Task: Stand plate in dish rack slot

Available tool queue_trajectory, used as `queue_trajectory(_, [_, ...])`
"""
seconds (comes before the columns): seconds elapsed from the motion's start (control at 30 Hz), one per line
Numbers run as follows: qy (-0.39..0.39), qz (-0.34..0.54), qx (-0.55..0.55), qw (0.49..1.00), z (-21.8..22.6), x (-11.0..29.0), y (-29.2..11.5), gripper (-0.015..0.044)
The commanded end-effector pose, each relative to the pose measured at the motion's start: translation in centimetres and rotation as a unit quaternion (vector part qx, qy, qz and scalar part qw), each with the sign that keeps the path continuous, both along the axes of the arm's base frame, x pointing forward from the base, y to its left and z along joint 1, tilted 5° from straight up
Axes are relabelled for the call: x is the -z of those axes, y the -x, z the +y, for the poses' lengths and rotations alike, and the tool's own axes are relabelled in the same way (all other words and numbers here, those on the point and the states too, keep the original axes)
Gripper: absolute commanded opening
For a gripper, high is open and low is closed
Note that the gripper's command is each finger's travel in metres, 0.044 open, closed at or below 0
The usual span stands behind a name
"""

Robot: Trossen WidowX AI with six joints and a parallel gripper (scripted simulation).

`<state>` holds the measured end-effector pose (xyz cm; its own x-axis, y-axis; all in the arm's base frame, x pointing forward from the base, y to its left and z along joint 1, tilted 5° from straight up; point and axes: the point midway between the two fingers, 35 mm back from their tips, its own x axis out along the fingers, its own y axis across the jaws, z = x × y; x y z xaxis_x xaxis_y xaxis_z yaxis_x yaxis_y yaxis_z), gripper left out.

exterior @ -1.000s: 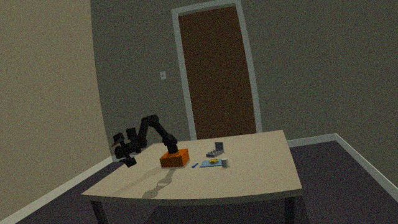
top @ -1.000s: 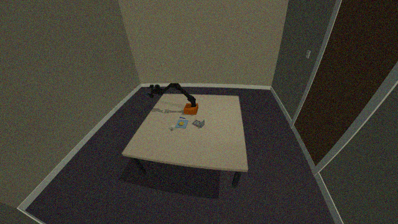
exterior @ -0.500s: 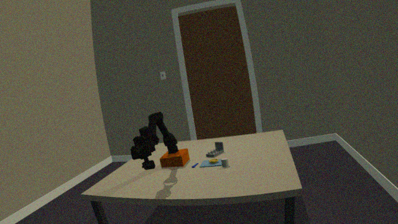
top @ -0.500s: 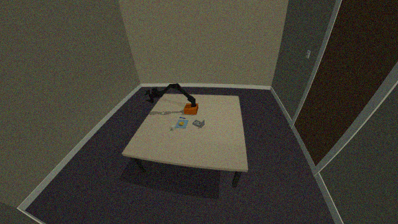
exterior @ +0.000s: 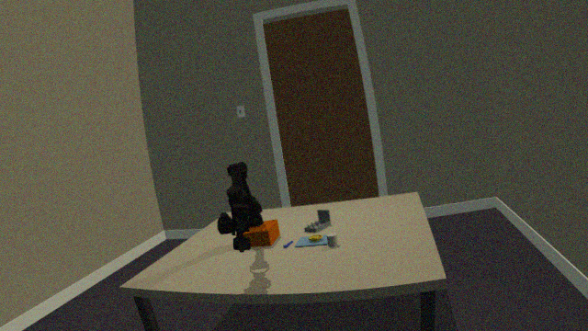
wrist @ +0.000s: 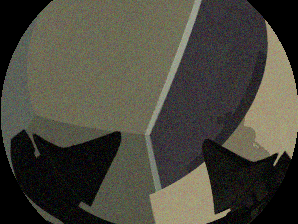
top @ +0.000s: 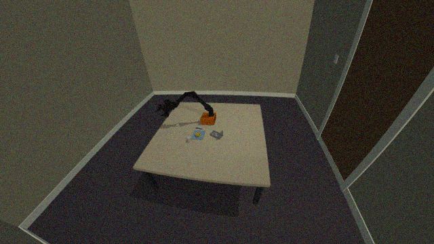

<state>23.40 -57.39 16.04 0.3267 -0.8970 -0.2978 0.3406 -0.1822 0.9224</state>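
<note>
Small yellow plate barely resolves; grey dish rack at its three o'clock. Black arm's gripper hangs wide, empty, past the table's ten o'clock edge.

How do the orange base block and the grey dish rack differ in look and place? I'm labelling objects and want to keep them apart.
The orange base block is a solid, bright box that carries the arm; the grey dish rack is smaller, dull and carries nothing I can make out. The block sits nearer the table's far edge; the rack sits further in, beside a blue mat. Both rest on the table, apart from the open gripper.
</note>
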Motion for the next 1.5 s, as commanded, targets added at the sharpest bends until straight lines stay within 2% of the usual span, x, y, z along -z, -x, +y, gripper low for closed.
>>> queue_trajectory(0.0, [-0.011,0.048,-0.038,0.998,2.1,0.7,-2.4,0.04])
queue_trajectory(0.4, [-0.043,0.178,-0.15,0.971,8.2,4.0,-8.2,0.04])
queue_trajectory(0.73, [-0.057,0.281,-0.25,0.925,14.1,6.6,-11.7,0.04])
queue_trajectory(1.1, [-0.06,0.389,-0.367,0.843,21.1,9.2,-14.3,0.04])
queue_trajectory(1.47, [-0.05,0.479,-0.481,0.733,28.5,11.3,-15.4,0.04])
